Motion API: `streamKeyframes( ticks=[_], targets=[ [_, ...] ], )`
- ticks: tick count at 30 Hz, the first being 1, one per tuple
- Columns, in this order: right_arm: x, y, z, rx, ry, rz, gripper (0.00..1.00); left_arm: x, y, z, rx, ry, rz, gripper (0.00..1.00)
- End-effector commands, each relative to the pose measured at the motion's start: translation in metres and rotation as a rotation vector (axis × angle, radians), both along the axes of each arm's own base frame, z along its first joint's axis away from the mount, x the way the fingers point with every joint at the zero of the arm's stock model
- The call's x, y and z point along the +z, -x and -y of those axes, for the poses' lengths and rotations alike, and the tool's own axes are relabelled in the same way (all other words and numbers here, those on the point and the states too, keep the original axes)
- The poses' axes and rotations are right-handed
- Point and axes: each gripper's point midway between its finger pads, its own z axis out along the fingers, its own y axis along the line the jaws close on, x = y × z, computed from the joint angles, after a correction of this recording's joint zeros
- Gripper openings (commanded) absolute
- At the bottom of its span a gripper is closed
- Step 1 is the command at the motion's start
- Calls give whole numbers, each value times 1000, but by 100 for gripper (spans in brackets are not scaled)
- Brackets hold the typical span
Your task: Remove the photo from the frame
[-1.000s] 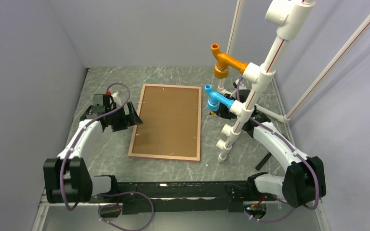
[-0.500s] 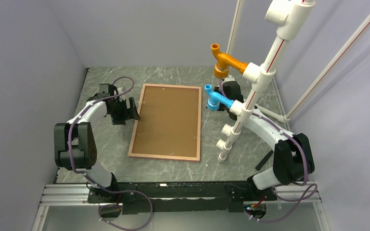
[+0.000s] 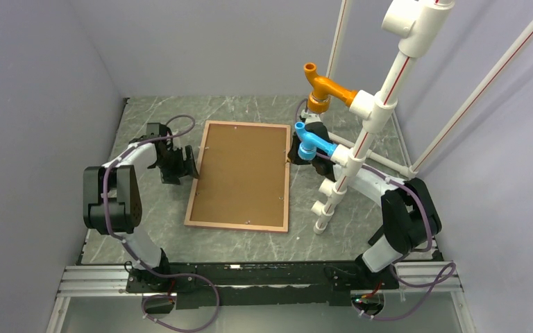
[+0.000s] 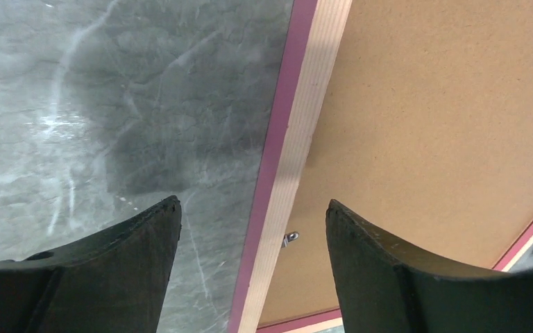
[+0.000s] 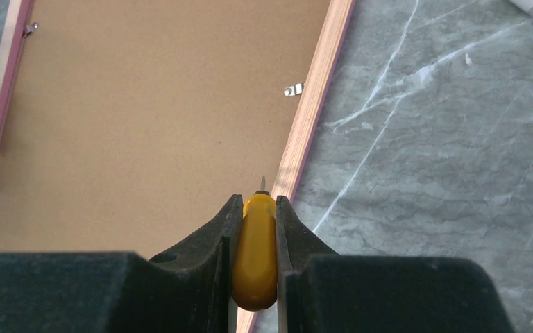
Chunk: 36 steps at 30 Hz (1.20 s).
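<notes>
one frame (image 4: pixel 311 90) edge below the left gripper (image 4: pixel 250 203)

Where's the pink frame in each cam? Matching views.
Top external: frame flat mid-table, back up.
Left wrist: one edge running diagonally through centre.
Right wrist: one edge rising diagonally from the yellow handle.
Shared landmark: brown backing board inside it.

The grey-green marbled table (image 3: pixel 250 107) carries the frame (image 3: pixel 236 225), flat and back-up with its brown backing board (image 3: pixel 243 173) showing, one long rail between the left fingers (image 4: pixel 125 263), the other just ahead of the right fingers (image 5: pixel 208 243), and a white pipe stand (image 3: pixel 333 194) off to their right.
</notes>
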Motion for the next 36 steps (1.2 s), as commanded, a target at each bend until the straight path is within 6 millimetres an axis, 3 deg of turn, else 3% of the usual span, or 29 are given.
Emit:
streamKeyframes(
  ticks=[1, 10, 17, 23, 36],
  targets=[
    [37, -28, -6, -38, -16, 155, 0, -2, -4, 11, -26, 74, -7, 74],
    [26, -34, -11, -54, 23, 166, 0, -15, 3, 36, -59, 203, -65, 39],
    [15, -42, -5, -118, 86, 170, 0, -14, 9, 47, -74, 238, -73, 22],
    [6, -52, 1, -168, 135, 184, 0, -15, 12, 46, -73, 218, -81, 12],
    [-3, -76, -3, -199, 159, 222, 0, -18, 12, 46, -83, 213, -88, 1]
  ],
)
